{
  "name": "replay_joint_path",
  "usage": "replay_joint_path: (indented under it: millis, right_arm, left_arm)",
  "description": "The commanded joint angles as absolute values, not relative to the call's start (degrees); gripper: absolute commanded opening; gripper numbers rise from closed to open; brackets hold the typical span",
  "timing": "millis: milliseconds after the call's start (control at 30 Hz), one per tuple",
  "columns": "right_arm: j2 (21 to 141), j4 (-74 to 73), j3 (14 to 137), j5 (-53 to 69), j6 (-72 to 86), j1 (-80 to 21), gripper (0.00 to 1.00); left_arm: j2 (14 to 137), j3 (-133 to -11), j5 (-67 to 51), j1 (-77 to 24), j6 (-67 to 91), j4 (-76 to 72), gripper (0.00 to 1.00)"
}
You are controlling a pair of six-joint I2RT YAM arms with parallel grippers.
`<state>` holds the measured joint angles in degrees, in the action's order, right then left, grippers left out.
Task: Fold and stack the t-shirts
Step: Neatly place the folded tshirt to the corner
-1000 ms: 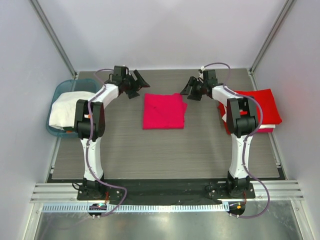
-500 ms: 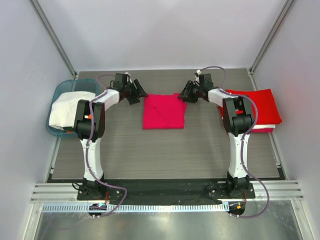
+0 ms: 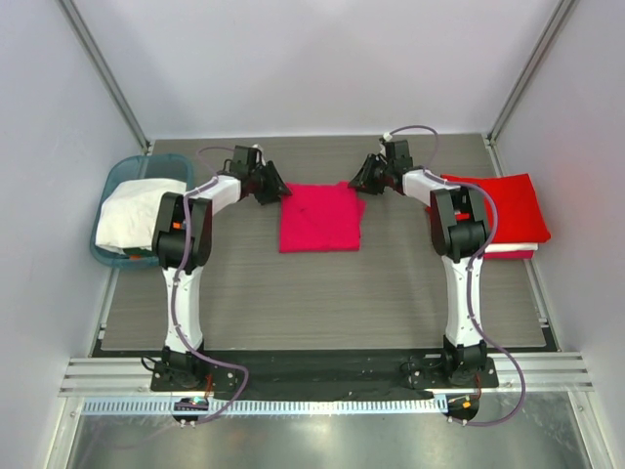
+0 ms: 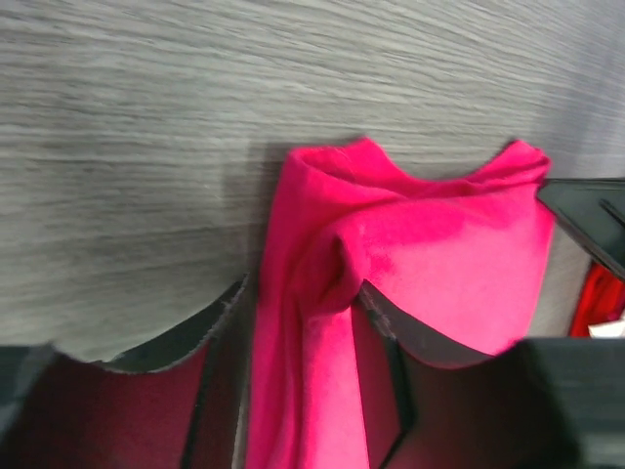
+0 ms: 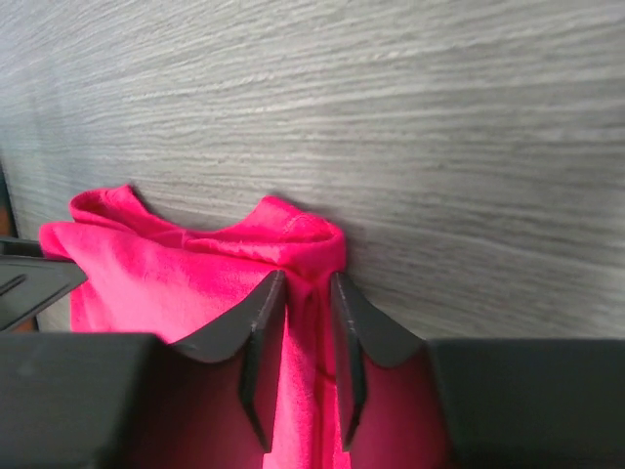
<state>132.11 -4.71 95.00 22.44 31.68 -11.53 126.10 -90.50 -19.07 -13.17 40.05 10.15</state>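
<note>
- Top external view: the magenta t-shirt (image 3: 319,217) lies flat at the middle of the table (image 3: 322,293), folded down to a rough square.
- The left gripper (image 3: 271,184) sits at the square's far left corner and the right gripper (image 3: 363,178) at its far right corner. Both are low at the cloth's far edge.
- A stack of folded red t-shirts (image 3: 508,210) lies at the right edge of the table. A white t-shirt (image 3: 137,210) lies bundled in the teal basket (image 3: 122,168) at the left.
- Left wrist view: the left gripper (image 4: 303,293) straddles the corner of the magenta t-shirt (image 4: 439,254). Its fingers (image 4: 220,313) stand about half apart, with a raised ridge of cloth filling the gap. Whether the cloth is clamped cannot be told here.
- Right wrist view: the right gripper (image 5: 308,283) is set on the other corner of the magenta t-shirt (image 5: 166,264). Its fingers (image 5: 259,313) stand close together with a thin fold of cloth pinched between them; this reads as a grip.
- Step in hand, as judged: taking hold of both far corners of the folded garment, either for a further fold toward the near edge or for transfer.
- Next move requires:
  - a firm grip on every layer at both corners;
  - an even lift by both arms, so the folded layers do not slide apart;
  - if transferring, travel toward the red stack and square placement on top.
</note>
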Motion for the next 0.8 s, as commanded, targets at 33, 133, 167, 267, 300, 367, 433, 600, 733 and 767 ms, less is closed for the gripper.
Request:
replay_joint_path:
  millis: [33, 133, 167, 267, 300, 367, 433, 600, 733, 767]
  right_arm:
    - [135.2, -7.2, 96.8, 19.6, 31.6, -11.8, 0.28]
    - [135.2, -7.3, 96.8, 19.6, 31.5, -11.8, 0.22]
    - [135.3, -7.3, 96.8, 19.6, 31.6, -11.8, 0.20]
    - [135.6, -7.2, 96.9, 19.6, 31.6, -11.7, 0.14]
    - [135.8, -7.2, 97.0, 20.0, 31.6, -11.8, 0.12]
    - [136.1, -7.2, 97.3, 20.4, 31.6, -11.8, 0.09]
    - [136.1, -7.2, 97.3, 20.6, 31.6, -11.8, 0.07]
    - [136.3, -7.2, 97.2, 20.7, 31.7, -11.7, 0.07]
    - [136.5, -6.9, 97.0, 21.0, 32.1, -11.7, 0.06]
    - [136.4, -6.7, 97.1, 21.2, 32.1, -11.7, 0.05]
  left_arm:
    - [127.7, -93.2, -16.7, -13.2, 40.0, 10.4, 0.42]
    - [128.6, -94.1, -15.6, -13.2, 40.1, 10.9, 0.40]
    - [129.0, -94.9, -15.6, -13.2, 40.1, 11.0, 0.41]
    - [129.8, -95.9, -15.6, -13.2, 40.3, 11.4, 0.50]
    - [130.1, -96.0, -15.6, -13.2, 40.4, 11.6, 0.51]
    - [130.3, -96.2, -15.6, -13.2, 40.8, 11.6, 0.51]
    - [130.9, -96.5, -15.2, -13.2, 41.0, 11.7, 0.51]
    - [132.7, -98.9, -15.4, -13.2, 41.8, 12.0, 0.46]
    - [134.0, -100.2, -15.6, -13.2, 42.7, 12.3, 0.33]
    - [134.3, -100.5, -15.7, -13.2, 42.9, 12.3, 0.26]
